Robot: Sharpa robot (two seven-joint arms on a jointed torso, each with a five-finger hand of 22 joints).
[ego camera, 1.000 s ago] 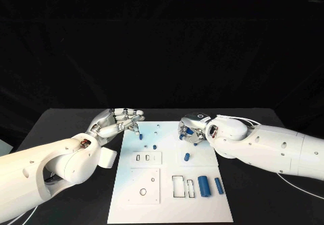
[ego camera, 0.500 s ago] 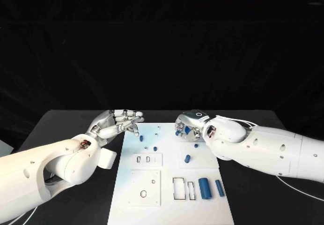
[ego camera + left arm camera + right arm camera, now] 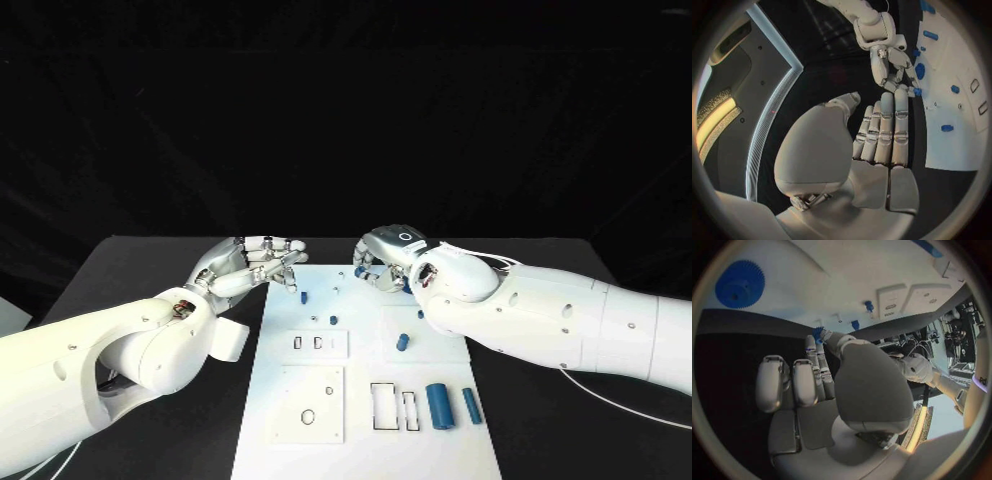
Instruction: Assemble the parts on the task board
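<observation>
2 white arms reach over the black table [image 3: 159,262] toward the far end of the task board [image 3: 361,440]. The right arm [image 3: 562,315] lies across the board's far right corner and hides whatever sits beneath it.

The left hand [image 3: 254,262] hovers at the board's far left edge, fingers partly curled and close together, grasping nothing. The right hand [image 3: 384,265] is over the far middle of the board, pinching a small blue part [image 3: 916,92] at its fingertips.

Loose on the board: 1 blue peg [image 3: 304,296] just right of the left hand, 1 small blue piece [image 3: 333,320] nearer, 1 blue cylinder [image 3: 402,342] mid-board, and 2 upright-lying blue cylinders, the thick one [image 3: 438,406] beside the thin one [image 3: 469,404], at the near right. A blue gear [image 3: 740,284] lies on the board too, seen from the right wrist.

2 rectangular slots [image 3: 391,405] sit left of the thick cylinder. 1 raised white panel [image 3: 309,402] with an oval hole occupies the near left, with 1 smaller 2-slot panel [image 3: 316,343] beyond it.
</observation>
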